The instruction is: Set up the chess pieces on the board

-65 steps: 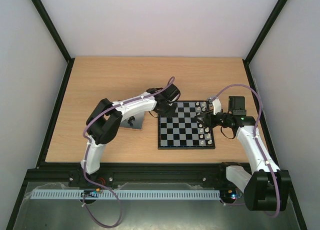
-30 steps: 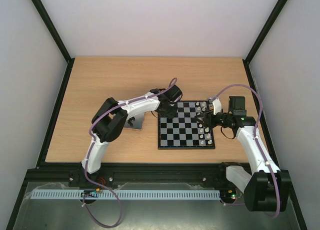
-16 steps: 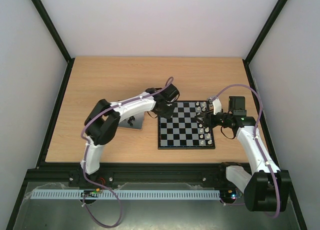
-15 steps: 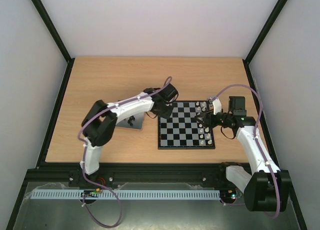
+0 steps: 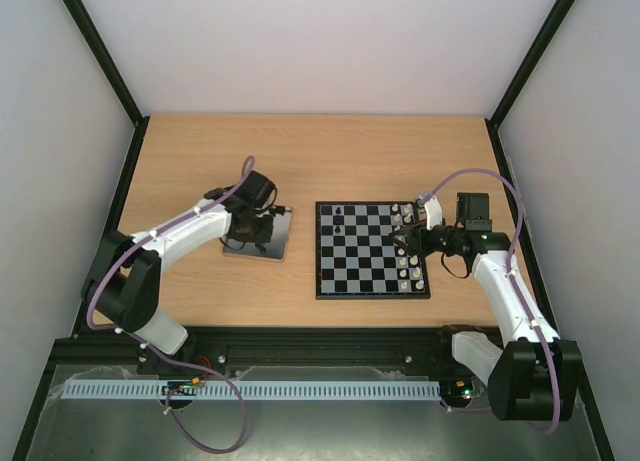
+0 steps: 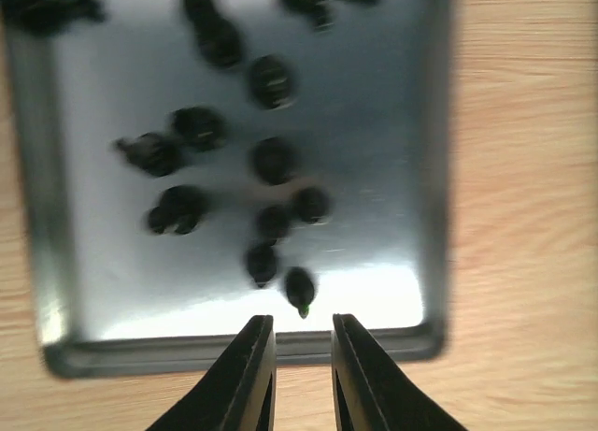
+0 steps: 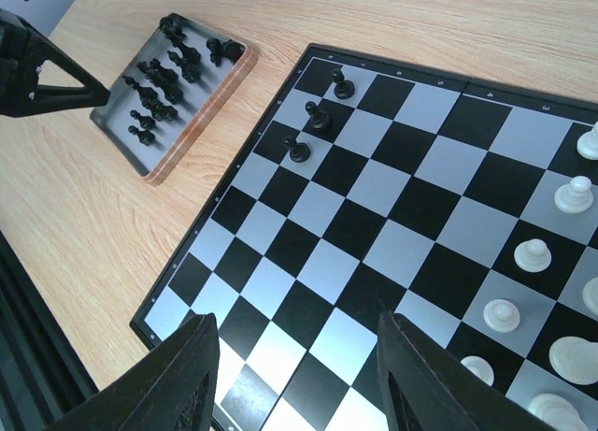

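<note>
1. Action at the tray (image 6: 374,169): the left gripper (image 6: 301,324) hovers above its near edge, jaws parted by only a narrow slot and gripping nothing.
2. Black chess pieces (image 6: 274,160) lie scattered across the tray, blurred in the wrist view. One lies just ahead of the fingertips, not touching them.
3. The tray sits on the table (image 5: 200,161), beside the left edge of the board (image 7: 374,183) but apart from it.
4. On the board, three more black pieces stand in a row along the left edge, starting at the far-left corner.
5. Over on the other side, white pieces (image 7: 533,255) line the board's right edge.
6. The right gripper (image 7: 297,330) hangs above the board towards the middle of its right edge, jaws spread wide, nothing between them.
</note>
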